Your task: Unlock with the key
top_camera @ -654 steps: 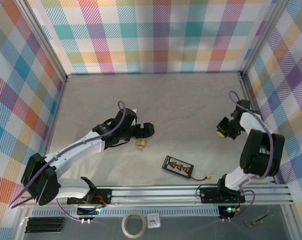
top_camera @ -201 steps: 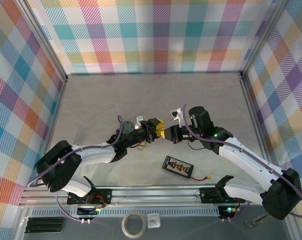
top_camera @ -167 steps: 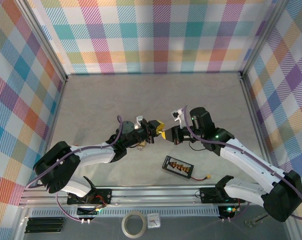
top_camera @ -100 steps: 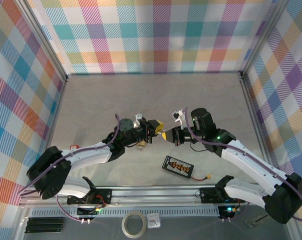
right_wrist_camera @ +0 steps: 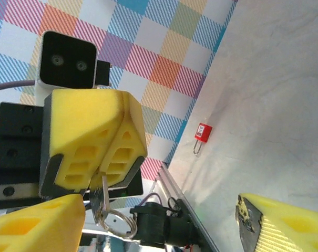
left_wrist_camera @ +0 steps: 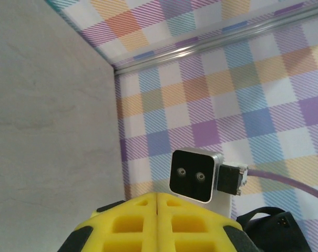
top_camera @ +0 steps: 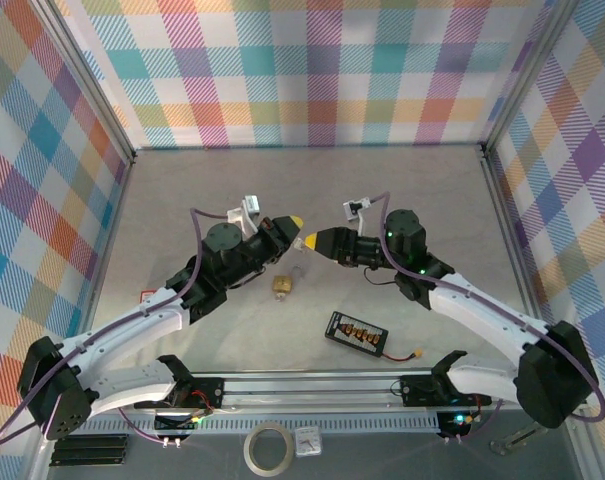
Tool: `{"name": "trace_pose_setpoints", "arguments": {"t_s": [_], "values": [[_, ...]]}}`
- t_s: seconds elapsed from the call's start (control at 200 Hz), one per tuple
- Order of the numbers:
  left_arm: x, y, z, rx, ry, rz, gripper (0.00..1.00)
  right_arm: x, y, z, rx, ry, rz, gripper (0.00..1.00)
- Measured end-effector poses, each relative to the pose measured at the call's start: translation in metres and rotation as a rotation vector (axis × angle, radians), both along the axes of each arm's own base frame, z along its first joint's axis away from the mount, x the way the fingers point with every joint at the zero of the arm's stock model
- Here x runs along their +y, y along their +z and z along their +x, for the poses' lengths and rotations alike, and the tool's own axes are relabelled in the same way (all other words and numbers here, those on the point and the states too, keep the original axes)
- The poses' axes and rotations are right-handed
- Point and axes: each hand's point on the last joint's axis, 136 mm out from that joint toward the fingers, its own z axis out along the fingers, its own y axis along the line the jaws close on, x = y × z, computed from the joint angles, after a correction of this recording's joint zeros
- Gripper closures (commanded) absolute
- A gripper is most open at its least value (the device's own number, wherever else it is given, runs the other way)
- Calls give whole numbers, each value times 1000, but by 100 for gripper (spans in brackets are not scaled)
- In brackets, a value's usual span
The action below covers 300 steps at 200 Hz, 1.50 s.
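Well above the middle of the grey counter (top_camera: 382, 190), the left gripper (top_camera: 294, 221) has its yellow foam jaws pressed together on the small silver key (right_wrist_camera: 99, 202), whose wire ring (right_wrist_camera: 119, 223) dangles beneath. Facing it, close by, the right gripper (top_camera: 316, 240) holds nothing, its jaws spread wide. Under them, the brass padlock (top_camera: 280, 288) lies on the counter, nearer the near edge than the far one. A little red padlock (top_camera: 145, 295) with a white label, too small to read, lies by the left edge. A black rectangular board with orange connectors (top_camera: 357, 333) lies toward the near edge; its markings cannot be read.
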Motion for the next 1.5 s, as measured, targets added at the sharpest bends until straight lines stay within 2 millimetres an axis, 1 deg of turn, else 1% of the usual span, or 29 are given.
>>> {"name": "trace_pose_setpoints", "arguments": {"t_s": [0.075,0.24,0.345,0.47,0.57,0.735,0.81,0.95,1.12,1.145,1.175,1.21,1.28,1.315,1.34,1.37,1.39,1.415,1.5], "values": [[0,-4,1,-5,4,22,100,5,-1,-1,22,17,28,33],[0,-2,1,-20,11,29,100,12,15,-9,-1,54,102,41],[-2,0,0,-30,8,24,100,15,17,-12,2,71,129,47],[-3,-4,-2,-28,7,26,100,21,14,-14,14,89,137,54],[-2,-6,-1,-31,17,25,100,24,14,-14,24,96,146,64],[-2,-5,-1,-38,18,19,100,26,17,-15,27,102,163,75],[-2,-6,-1,-43,18,12,100,26,17,-15,33,102,165,86],[0,-3,-2,-57,23,-12,100,26,18,-16,42,102,174,100],[1,-1,-3,-64,25,-20,100,26,19,-17,43,107,179,100],[1,-1,-3,-64,24,-20,90,26,19,-17,43,107,179,100],[1,-2,-3,-63,24,-19,72,26,19,-17,45,107,177,100],[1,-4,-2,-61,29,-9,55,26,18,-18,46,111,171,100],[9,-18,-2,-26,53,60,30,26,16,-18,53,109,125,100],[20,-27,-1,10,84,128,20,26,17,-16,44,102,86,100],[30,-34,-2,42,111,186,15,26,19,-14,39,92,52,100],[43,-34,-3,68,144,241,13,25,21,-12,23,79,8,100],[56,-33,-3,89,176,286,12,24,24,-11,5,69,-22,100],[71,-28,-3,110,211,325,11,22,27,-10,-8,56,-59,100],[135,-5,-5,170,361,465,9,12,40,1,-90,-18,-188,100]]}}
